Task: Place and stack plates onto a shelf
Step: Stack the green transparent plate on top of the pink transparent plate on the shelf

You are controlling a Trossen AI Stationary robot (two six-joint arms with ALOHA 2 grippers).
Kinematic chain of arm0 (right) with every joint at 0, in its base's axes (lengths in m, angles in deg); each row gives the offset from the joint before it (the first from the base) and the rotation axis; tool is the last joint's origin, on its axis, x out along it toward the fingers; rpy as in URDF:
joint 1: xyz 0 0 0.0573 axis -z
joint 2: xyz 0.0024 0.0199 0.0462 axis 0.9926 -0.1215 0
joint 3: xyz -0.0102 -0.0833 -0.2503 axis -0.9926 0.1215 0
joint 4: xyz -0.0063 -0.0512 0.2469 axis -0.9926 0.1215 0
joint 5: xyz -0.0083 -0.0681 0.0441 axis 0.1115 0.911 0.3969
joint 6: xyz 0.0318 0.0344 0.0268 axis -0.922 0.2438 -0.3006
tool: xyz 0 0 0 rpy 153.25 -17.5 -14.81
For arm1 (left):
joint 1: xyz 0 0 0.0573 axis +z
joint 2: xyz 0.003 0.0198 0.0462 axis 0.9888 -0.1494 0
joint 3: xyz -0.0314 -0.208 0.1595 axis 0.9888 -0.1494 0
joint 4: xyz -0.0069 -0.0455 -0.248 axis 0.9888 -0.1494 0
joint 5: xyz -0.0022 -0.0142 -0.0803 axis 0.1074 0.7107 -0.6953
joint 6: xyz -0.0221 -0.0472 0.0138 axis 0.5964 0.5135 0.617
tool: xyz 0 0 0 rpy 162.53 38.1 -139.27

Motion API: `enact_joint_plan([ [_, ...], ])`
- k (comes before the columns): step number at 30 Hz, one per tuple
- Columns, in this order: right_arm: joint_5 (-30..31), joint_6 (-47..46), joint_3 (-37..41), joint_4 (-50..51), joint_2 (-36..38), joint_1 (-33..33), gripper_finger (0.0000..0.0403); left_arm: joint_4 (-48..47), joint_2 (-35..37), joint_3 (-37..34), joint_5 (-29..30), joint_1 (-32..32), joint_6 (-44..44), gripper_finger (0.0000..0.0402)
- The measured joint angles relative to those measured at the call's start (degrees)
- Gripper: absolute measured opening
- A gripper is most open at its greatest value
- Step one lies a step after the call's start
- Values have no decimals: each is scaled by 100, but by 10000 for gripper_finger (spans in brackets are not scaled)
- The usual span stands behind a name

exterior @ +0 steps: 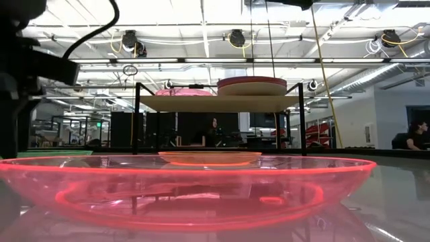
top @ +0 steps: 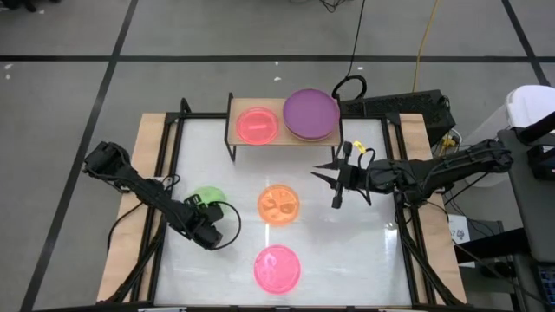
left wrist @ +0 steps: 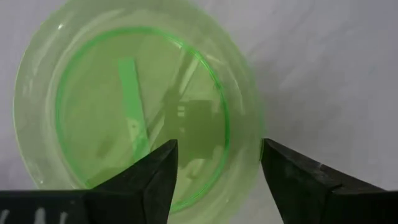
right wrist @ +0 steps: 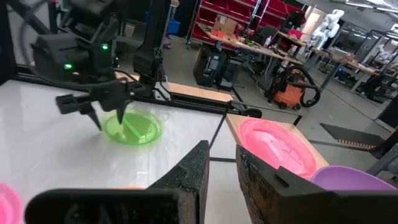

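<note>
The left end effector (left wrist: 217, 174) hangs directly over the green plate (left wrist: 134, 102), its two dark fingers spread apart with the plate's near rim between them and nothing yet held; that straddle suits a pinch on the rim. From above, this end effector (top: 201, 227) sits at the left side of the tabletop (top: 364, 260), just beside the green plate (top: 208, 198).

The right end effector (top: 336, 184) hovers over bare tabletop to the right of the orange plate (top: 280, 204), fingers parted and empty, probably waiting its turn.

The orange plate lies mid-table and a pink plate (top: 277, 268) lies nearer the front edge, both well apart from each other and still to be moved. On the shelf (top: 232, 111), another pink plate (top: 257, 125) rests on the left half, while a purple plate (top: 311, 113) tops a stack on the right; the level view shows a reddish plate and a pale one under it, though their exact number is hard to tell.

The tabletop is glossy white, framed by wood boards and black rails. Beyond it lies an open workshop with ceiling lights, racks and benches.
</note>
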Motion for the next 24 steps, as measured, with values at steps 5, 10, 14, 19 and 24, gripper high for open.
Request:
enact_joint_plan([
  [5,-4,-18,0,0,0,-82,63,256,5,-253,-47,-4,93,234],
  [10,-4,-62,0,1,0,-132,63,382,26,-426,-59,-7,144,204],
  [14,-1,-62,91,-131,0,-181,63,411,14,-357,-128,-8,59,120],
  [19,8,-63,202,-134,0,-184,63,271,-2,-90,-130,9,-344,12],
  [24,14,-148,223,-145,0,-184,63,-506,2,696,-38,74,-794,5],
])
